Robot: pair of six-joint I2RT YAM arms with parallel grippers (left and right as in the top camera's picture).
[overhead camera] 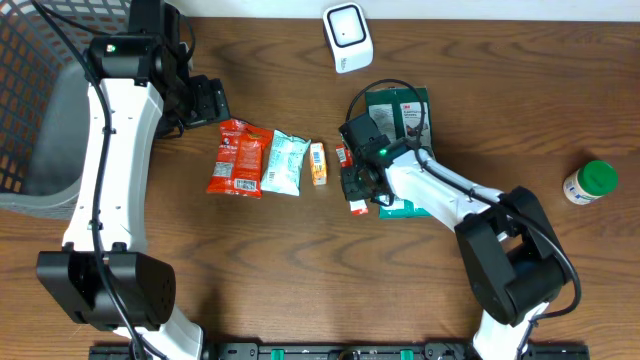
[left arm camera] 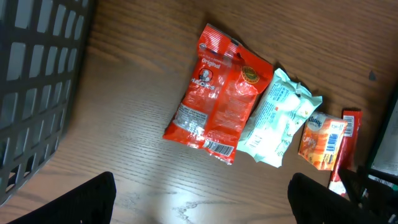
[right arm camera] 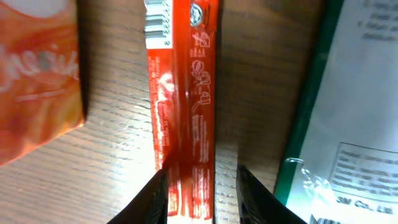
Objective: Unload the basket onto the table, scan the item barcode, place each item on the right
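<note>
1. The right gripper (right arm camera: 204, 173) hangs low over the table with its jaws partly open, straddling a red stick pack (right arm camera: 183, 93). A strip of bare wood shows between the pack and one finger, so nothing is clamped yet. Whether the other finger touches the pack's edge I cannot tell.
2. The red stick pack lies flat on the table (overhead camera: 250, 260), on the robot's side of the scanner (overhead camera: 347, 37) and well apart from it. Its barcode (right arm camera: 157, 23) faces up at the end nearer the scanner.
3. The left gripper (left arm camera: 208, 200) is spread wide and empty. It hovers far to the left of the scanner, taking no part.
4. Beside the stick pack, a row runs off to the scanner's left: an orange packet (overhead camera: 318, 163), a pale teal packet (overhead camera: 285, 162) and a red snack bag (overhead camera: 238, 157). All lie on the wood, untouched.
5. A green 3M packet (overhead camera: 405, 108) lies between the scanner and the right arm. A green-capped bottle (overhead camera: 589, 182) stands far to the scanner's right, and a grey basket (overhead camera: 20, 60) sits far to its left.
6. Judged from this, the task is at an early stage — the item seems chosen and the fingers are lined up on it. The grasp, the lift, the carry to the scanner and showing it the barcode are all left to do.
</note>
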